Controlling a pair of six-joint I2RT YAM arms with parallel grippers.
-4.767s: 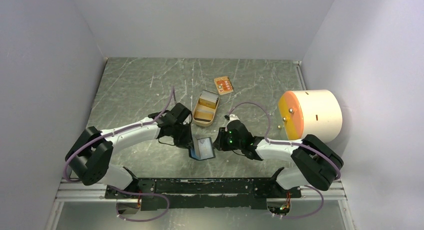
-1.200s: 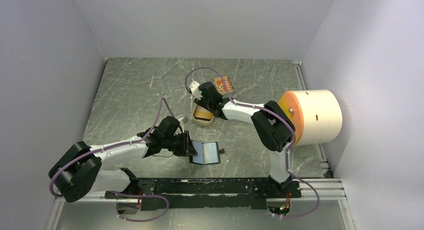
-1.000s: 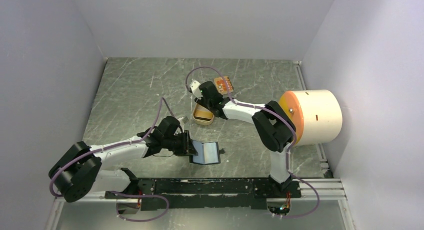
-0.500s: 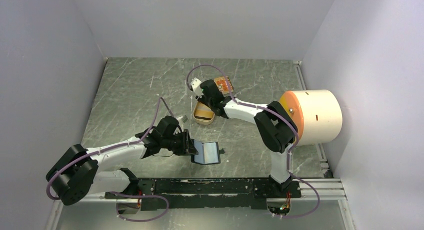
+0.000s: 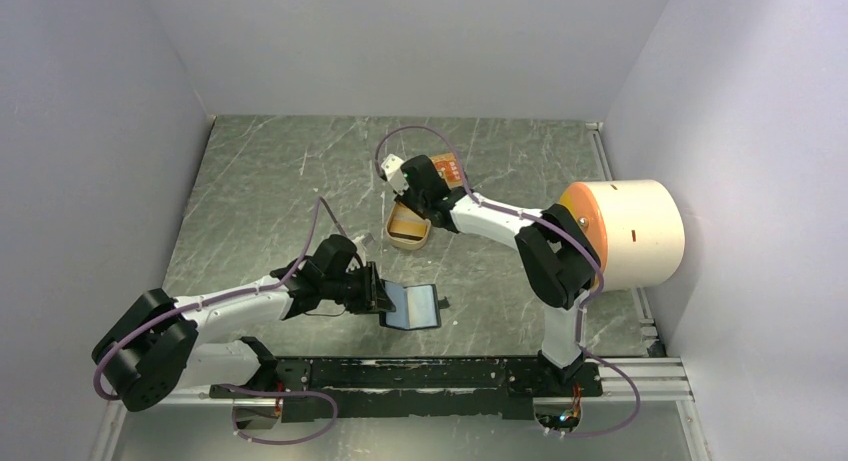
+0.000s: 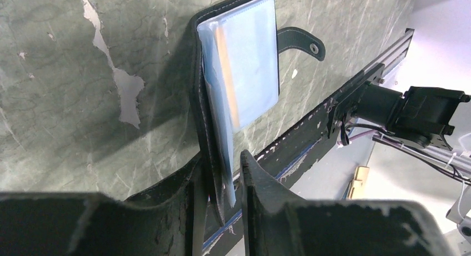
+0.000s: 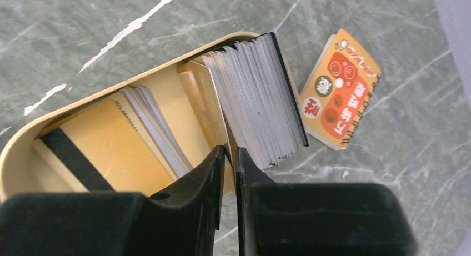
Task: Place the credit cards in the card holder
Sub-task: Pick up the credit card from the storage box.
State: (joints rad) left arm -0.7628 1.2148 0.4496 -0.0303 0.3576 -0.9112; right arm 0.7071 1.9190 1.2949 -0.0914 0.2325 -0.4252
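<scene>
The black card holder [image 5: 415,306] lies open near the front, blue lining up, snap tab to the right. My left gripper [image 5: 378,293] is part open around its left edge. In the left wrist view the jaws [image 6: 225,172] are loosely around the black cover and a clear sleeve [image 6: 244,61] with an orange strip inside. My right gripper [image 5: 420,206] is over the tan-gold tin [image 5: 405,236]. In the right wrist view it [image 7: 228,153] is closing on a thin pale card [image 7: 214,100] at the front of a grey-white stack of cards [image 7: 258,100]. Tan-orange cards [image 7: 111,145] lie in the tin.
An orange printed spiral pad [image 7: 341,89] lies on the table just behind the tin, partly hidden by the right arm in the top view [image 5: 452,166]. A large cream cylinder with an orange face [image 5: 625,231] stands at the right wall. Walls enclose three sides.
My right arm has left the card holder and reached the tin, and in the last second it has shifted slightly back over the tin. The left gripper is still around the holder, now open with its left cover standing up.
</scene>
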